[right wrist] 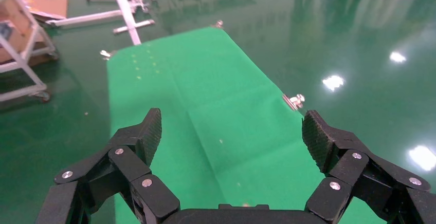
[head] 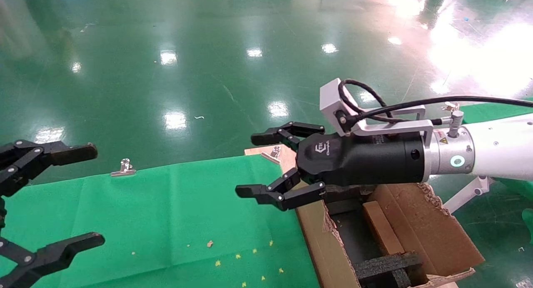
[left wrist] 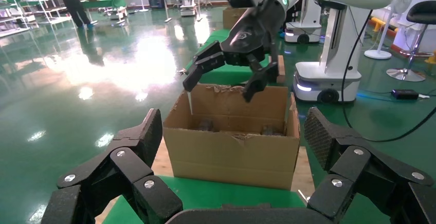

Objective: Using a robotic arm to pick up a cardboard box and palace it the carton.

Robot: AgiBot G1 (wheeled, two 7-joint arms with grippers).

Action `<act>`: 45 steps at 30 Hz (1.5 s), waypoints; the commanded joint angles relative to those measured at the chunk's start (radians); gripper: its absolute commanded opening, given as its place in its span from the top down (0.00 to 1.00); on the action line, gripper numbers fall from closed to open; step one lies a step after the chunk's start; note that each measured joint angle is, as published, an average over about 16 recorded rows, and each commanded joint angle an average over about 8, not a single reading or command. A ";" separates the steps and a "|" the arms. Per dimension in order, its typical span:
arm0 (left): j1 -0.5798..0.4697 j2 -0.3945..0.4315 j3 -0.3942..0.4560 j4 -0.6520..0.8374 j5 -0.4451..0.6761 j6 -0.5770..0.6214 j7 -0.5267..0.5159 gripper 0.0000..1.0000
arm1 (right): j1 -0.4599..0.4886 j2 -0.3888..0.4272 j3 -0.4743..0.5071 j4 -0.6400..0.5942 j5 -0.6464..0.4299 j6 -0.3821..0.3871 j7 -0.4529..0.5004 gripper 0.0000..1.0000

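Right gripper on the robotic arm hangs wide open and empty over the carton's far left corner, beside the green cloth. Left gripper, also spread and empty, sits at the left edge. A cardboard box lies inside the carton.

From the left wrist, the right gripper hovers above the carton.

From the right wrist, open fingers frame the cloth.
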 commanded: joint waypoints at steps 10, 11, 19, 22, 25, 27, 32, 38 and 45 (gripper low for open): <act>0.000 0.000 0.000 0.000 0.000 0.000 0.000 0.00 | -0.120 -0.028 0.190 0.044 0.012 -0.077 -0.042 0.00; 0.000 0.000 0.000 0.000 0.000 0.000 0.000 0.00 | -0.130 -0.031 0.205 0.048 0.013 -0.084 -0.046 0.00; 0.000 0.000 0.000 0.000 0.000 0.000 0.000 0.00 | -0.209 -0.049 0.330 0.077 0.021 -0.134 -0.073 0.00; 0.000 0.000 0.000 0.000 0.000 0.000 0.000 0.00 | -0.239 -0.056 0.376 0.088 0.024 -0.153 -0.084 0.00; 0.000 0.000 0.000 0.000 0.000 0.000 0.000 0.00 | -0.266 -0.062 0.419 0.098 0.027 -0.170 -0.093 0.00; 0.000 0.000 0.000 0.000 0.000 0.000 0.000 0.00 | -0.279 -0.065 0.440 0.102 0.028 -0.179 -0.098 0.00; 0.000 0.000 0.000 0.000 0.000 0.000 0.000 0.00 | -0.307 -0.072 0.484 0.112 0.031 -0.197 -0.106 0.00; 0.000 0.000 0.000 0.000 0.000 0.000 0.000 0.00 | -0.311 -0.073 0.489 0.114 0.033 -0.200 -0.108 0.00; 0.000 0.000 0.000 0.000 0.000 0.000 0.000 0.00 | -0.301 -0.071 0.473 0.110 0.032 -0.193 -0.105 0.00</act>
